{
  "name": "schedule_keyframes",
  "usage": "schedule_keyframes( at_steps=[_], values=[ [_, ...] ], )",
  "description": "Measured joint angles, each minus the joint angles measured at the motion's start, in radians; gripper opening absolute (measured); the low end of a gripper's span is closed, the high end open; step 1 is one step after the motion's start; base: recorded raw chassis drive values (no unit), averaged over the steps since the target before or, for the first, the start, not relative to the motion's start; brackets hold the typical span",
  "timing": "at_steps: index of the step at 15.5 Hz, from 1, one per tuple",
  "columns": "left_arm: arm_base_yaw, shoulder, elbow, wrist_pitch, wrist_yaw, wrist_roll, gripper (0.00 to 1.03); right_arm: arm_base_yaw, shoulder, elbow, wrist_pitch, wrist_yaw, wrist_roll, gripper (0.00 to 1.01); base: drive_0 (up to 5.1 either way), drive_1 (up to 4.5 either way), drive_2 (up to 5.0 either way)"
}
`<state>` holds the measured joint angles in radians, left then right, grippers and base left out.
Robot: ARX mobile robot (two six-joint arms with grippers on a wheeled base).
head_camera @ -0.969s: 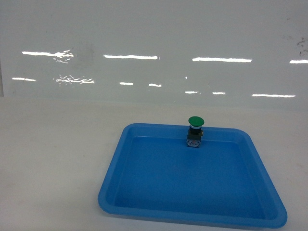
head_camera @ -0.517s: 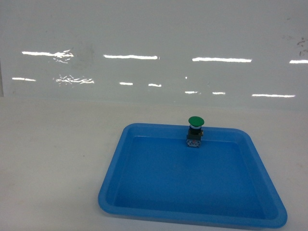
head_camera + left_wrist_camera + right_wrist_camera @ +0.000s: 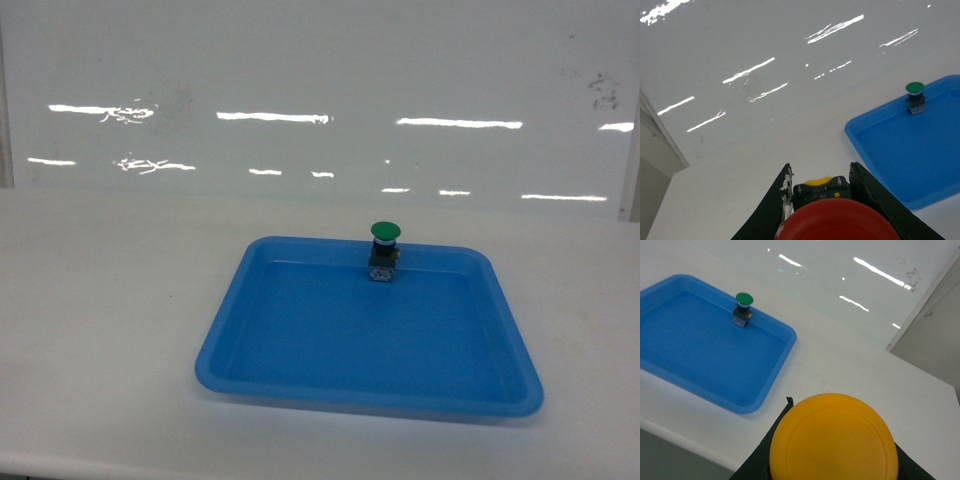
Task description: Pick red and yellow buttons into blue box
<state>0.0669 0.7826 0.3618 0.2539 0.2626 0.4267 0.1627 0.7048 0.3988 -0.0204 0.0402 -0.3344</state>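
The left wrist view shows my left gripper [image 3: 821, 172] shut on the red button [image 3: 837, 222]. Its red cap faces the camera and its black body sits between the two black fingers. In the right wrist view my right gripper [image 3: 842, 426] is shut on the yellow button [image 3: 834, 440], whose round cap hides most of the jaws. Both grippers hang above the white table. Neither arm appears in the head view. The blue box is out of view.
A shallow blue tray [image 3: 300, 385] lies on the white table [image 3: 100, 320], with a green-capped button [image 3: 384, 250] standing at its far rim. The same tray [image 3: 865, 145] [image 3: 767, 390] shows in both wrist views. A glossy white wall [image 3: 320, 90] rises behind the table.
The head view has pulled back. The tray and green button now sit higher, further left and smaller in it, and the table's front edge has come into view.
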Motion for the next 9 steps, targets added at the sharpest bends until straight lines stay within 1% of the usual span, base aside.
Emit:
schedule_keyframes(
  at_steps=[9],
  values=[
    [0.0,-0.002,0.0,-0.001,0.0,0.0,0.3,0.0,0.0,0.0,-0.003,0.0,0.0,0.28,4.4,-4.21,0.1]
  ],
)
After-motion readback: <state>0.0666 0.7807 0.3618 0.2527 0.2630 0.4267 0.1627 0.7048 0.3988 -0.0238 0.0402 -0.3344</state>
